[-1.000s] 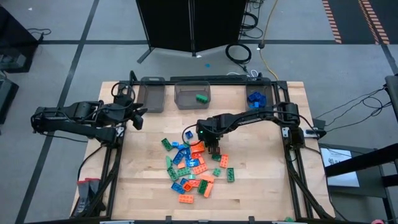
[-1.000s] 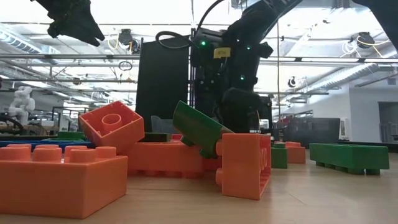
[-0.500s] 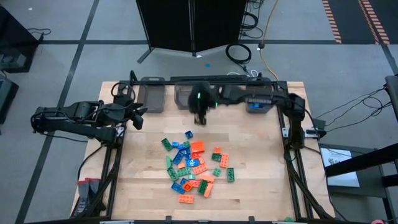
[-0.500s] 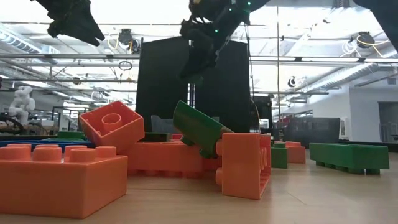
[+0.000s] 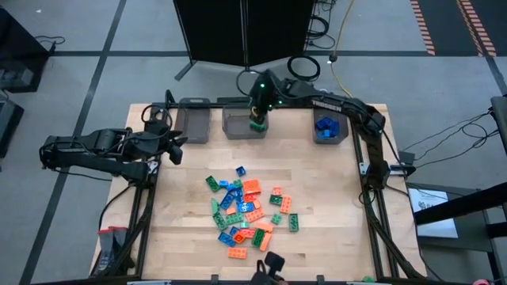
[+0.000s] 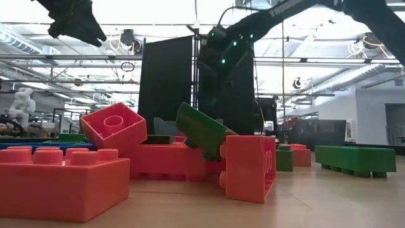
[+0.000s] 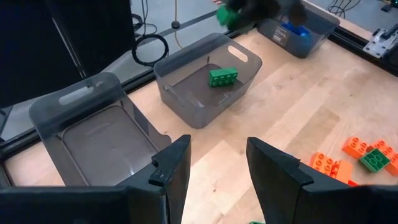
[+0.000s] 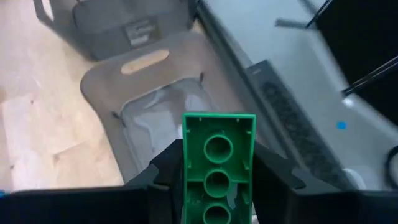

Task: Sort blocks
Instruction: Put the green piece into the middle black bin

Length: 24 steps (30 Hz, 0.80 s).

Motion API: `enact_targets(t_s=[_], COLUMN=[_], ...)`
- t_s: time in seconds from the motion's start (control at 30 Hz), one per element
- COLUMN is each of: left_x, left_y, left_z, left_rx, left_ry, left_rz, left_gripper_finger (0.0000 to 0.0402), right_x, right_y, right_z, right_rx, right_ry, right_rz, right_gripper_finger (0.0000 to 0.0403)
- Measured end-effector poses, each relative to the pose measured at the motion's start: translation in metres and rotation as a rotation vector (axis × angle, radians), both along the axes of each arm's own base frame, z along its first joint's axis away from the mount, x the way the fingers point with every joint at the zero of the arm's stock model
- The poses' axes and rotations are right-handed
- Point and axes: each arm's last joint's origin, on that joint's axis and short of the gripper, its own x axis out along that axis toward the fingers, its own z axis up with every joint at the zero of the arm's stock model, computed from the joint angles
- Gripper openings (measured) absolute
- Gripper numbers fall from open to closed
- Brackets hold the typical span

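Two fingers of the right gripper (image 8: pixel 216 186) clamp a green brick (image 8: pixel 217 162), which has just been carried from the loose pile (image 5: pixel 249 210) up over the middle bin (image 5: pixel 238 127), where one green brick (image 7: pixel 223 76) already lies. Release looks next. Left gripper (image 7: pixel 214 171) waits open beside the left bin (image 5: pixel 193 123).

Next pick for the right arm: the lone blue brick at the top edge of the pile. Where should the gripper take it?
Come straight down on the blue brick and close the fingers across its two flat side walls, not the studded top. It sits slightly apart at the pile's bin-facing edge, so the fingers likely have room. The right gripper first has to drop its green brick into the middle bin.
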Motion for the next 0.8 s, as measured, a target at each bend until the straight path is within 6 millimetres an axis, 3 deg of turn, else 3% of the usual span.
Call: enact_targets(t_s=[0.33, 0.57, 0.8], left_x=[0.0, 0.0, 0.0], left_y=[0.0, 0.0, 0.0], left_z=[0.0, 0.0, 0.0], left_rx=[0.002, 0.002, 0.005], left_ry=[0.0, 0.0, 0.0], left_rz=[0.003, 0.003, 0.006], left_gripper_finger=[0.016, 0.016, 0.016], right_x=[0.014, 0.012, 0.012], right_y=[-0.002, -0.003, -0.003], right_z=[-0.057, -0.057, -0.057], right_rx=[0.157, 0.16, 0.165], right_ry=[0.097, 0.104, 0.105], right_rz=[0.022, 0.007, 0.0], right_gripper_finger=[0.0117, 0.0117, 0.0248])
